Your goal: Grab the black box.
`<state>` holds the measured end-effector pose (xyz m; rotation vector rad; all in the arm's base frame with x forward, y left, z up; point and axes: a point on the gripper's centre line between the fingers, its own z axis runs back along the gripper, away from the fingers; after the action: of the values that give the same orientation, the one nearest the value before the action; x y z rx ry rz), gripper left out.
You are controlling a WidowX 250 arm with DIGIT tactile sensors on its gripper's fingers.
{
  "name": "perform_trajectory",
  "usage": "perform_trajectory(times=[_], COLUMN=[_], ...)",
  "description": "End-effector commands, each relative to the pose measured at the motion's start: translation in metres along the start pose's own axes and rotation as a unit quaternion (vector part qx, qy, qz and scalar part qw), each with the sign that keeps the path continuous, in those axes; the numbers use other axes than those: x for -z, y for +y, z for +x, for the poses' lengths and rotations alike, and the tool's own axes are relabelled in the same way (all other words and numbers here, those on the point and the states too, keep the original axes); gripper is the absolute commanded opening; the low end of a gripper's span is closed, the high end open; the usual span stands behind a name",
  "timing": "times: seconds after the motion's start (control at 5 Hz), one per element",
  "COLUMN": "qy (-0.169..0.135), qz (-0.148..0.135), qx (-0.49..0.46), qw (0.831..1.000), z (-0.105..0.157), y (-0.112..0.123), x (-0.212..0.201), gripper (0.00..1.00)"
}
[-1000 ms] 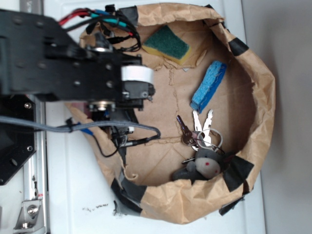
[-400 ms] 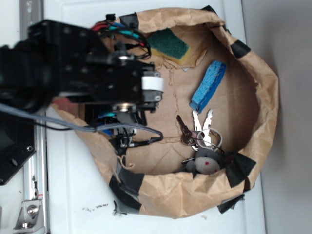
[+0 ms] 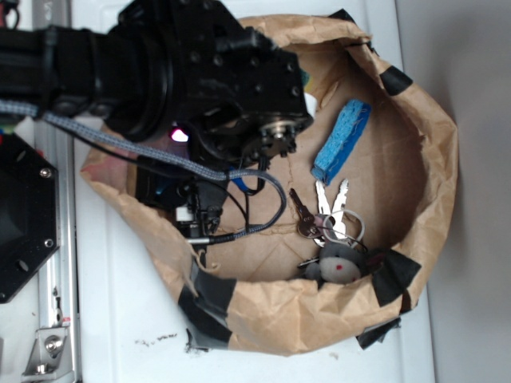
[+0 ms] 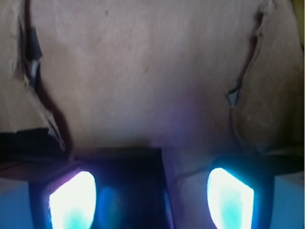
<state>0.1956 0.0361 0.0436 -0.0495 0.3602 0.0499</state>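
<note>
Inside the torn paper bowl (image 3: 415, 199), walls crowd the arm (image 3: 200, 88), which reaches down over its left half. Gripper (image 4: 152, 200) jaws parted, black box (image 4: 126, 186) between the glowing fingertips (image 4: 71, 200), nearer the left one.

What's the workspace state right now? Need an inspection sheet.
Surface: brown paper bag rolled down into a bowl, patched with black tape; its floor is creased and torn.
Job's things: black box lies on the bag floor between the fingers, nearer one lit pad; partly hidden by the arm in the exterior view.
Clutter: blue sponge, keys, gray plush toy, all inside the bag.
End effector: end effector open, low over the floor, fingers either side of the box, not closed on it.
Cables: gray braided cable runs along the arm and loops into the bag.
Surroundings: white table; black hexagonal plate beside the bag.
</note>
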Motion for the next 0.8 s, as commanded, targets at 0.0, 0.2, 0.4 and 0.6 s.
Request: perform_trajectory(times=[0.0,0.2,0.4,0.6], qy=[0.006,0.017,0.04,0.048], qz=[-0.012,-0.018,-0.035,-0.054], qx=[0.008,0.02,0.033,0.052], qw=[1.0,1.0,0.998,0.996], z=[0.002,-0.006,-0.007,-0.011], y=[0.016,0.016,0.014,0.01], x=[-0.035,-0.036,-0.033,-0.037], gripper=[1.0,1.0,1.0,1.0])
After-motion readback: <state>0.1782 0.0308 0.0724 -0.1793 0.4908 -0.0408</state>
